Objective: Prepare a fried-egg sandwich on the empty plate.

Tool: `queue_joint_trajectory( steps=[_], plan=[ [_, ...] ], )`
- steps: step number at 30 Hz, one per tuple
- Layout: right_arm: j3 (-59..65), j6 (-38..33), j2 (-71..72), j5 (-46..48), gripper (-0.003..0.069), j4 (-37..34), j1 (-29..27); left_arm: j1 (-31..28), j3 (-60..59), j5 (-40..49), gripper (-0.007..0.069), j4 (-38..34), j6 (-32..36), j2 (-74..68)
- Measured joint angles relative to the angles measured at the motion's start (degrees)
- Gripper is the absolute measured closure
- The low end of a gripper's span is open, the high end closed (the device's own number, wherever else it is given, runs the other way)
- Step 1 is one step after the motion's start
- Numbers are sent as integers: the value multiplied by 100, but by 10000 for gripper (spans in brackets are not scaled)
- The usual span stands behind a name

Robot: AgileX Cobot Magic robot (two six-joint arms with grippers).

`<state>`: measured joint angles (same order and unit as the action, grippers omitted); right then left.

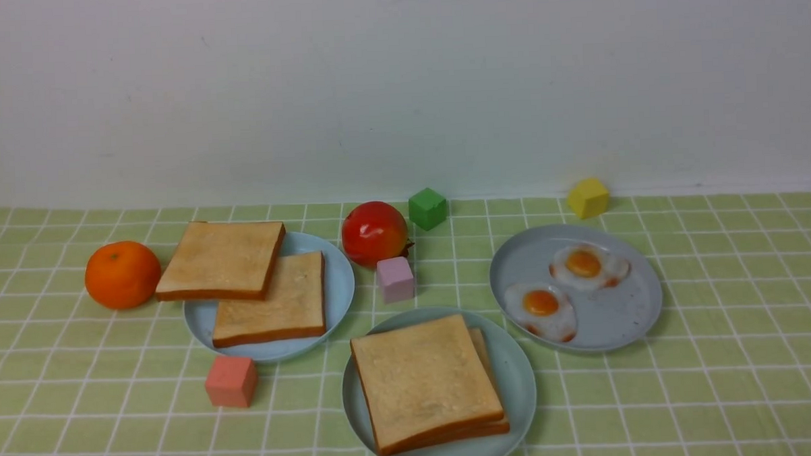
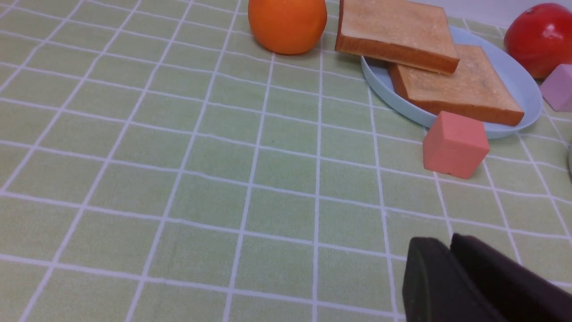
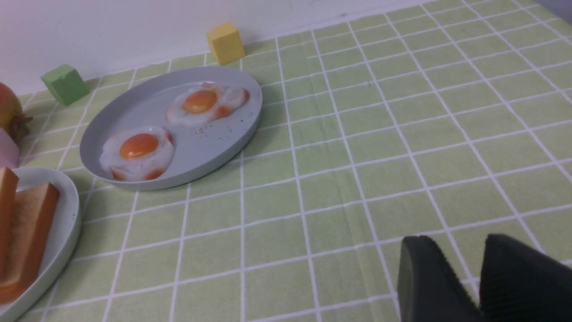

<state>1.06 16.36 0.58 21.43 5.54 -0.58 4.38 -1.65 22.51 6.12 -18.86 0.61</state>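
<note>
The two square tan toy toast slices with brown crusts lie stacked on the round pale mint plastic plate, front and centre between both arms; no egg shows between them. The left gripper is pressed together and the right gripper slightly parted, both empty, and the right seems nearer the stack

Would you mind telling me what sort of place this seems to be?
Probably a tabletop test setup rather than a real kitchen: a green checked cloth against a bare white wall, toy toast and fried eggs on plates, and coloured blocks.
</note>
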Motion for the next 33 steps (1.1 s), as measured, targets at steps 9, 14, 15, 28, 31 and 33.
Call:
queue_joint_trajectory(
  steps=[9, 14, 15, 28, 31, 33],
  plan=[
    [0, 0, 0, 0, 431, 0, 0, 0, 0, 0, 550, 0, 0, 0],
    [0, 0, 0, 0, 430, 0, 0, 0, 0, 0, 545, 0, 0, 0],
    [0, 0, 0, 0, 430, 0, 0, 0, 0, 0, 544, 0, 0, 0],
    [0, 0, 0, 0, 421, 0, 0, 0, 0, 0, 533, 0, 0, 0],
    [0, 0, 0, 0, 421, 0, 0, 0, 0, 0, 533, 0, 0, 0],
    [0, 0, 0, 0, 421, 0, 0, 0, 0, 0, 533, 0, 0, 0]
  ],
)
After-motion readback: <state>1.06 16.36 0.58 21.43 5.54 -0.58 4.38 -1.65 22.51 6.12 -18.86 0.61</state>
